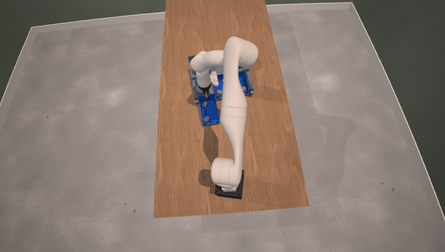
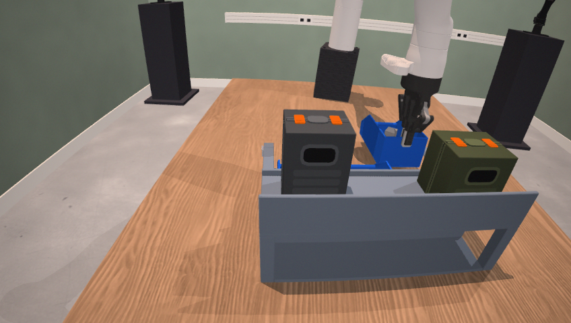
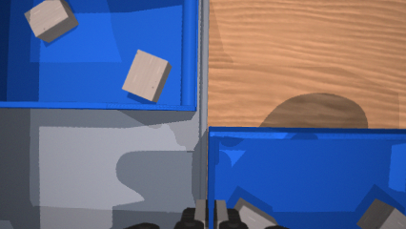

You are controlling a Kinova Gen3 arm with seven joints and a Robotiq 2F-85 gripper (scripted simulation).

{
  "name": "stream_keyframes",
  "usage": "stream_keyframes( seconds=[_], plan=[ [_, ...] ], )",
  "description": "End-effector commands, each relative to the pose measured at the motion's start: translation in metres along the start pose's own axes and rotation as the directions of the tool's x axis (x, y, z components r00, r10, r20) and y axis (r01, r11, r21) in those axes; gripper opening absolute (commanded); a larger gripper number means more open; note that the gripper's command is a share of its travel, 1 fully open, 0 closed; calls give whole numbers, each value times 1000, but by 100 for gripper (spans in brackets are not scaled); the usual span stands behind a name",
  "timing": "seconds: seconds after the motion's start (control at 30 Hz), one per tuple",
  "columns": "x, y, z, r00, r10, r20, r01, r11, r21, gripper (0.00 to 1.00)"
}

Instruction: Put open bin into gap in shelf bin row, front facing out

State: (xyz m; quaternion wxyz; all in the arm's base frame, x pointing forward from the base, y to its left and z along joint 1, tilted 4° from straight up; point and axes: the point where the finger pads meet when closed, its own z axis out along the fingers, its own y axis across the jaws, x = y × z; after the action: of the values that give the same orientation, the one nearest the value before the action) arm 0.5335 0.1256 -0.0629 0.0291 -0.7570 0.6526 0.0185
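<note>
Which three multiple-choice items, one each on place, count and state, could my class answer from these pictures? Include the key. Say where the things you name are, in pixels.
1. Where is the held blue bin (image 1: 213,107) (image 2: 390,152) (image 3: 305,167)?
A) on the floor
B) outside the shelf (image 2: 360,216) (image 3: 71,164), before the gap
C) fully inside the gap

2. How many blocks show in the held blue bin?
A) two
B) none
C) five

3. How do the jaws stand?
A) wide open
B) shut on a block
C) shut on the bin's wall

Key:
1 B: the wrist view shows the bin beyond the shelf's front lip (image 3: 204,72).
2 A: the top view shows two inside.
3 C: the wrist view shows a finger on either side of the wall.
</note>
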Motion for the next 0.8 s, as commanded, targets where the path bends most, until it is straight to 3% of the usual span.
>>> stream_keyframes(
  seconds=[0.0,0.77],
  plan=[
    [0,-1,-2,1000,0,0,0,1000,3,10],
    [0,-20,-2,1000,0,0,0,1000,3,10]
  ],
)
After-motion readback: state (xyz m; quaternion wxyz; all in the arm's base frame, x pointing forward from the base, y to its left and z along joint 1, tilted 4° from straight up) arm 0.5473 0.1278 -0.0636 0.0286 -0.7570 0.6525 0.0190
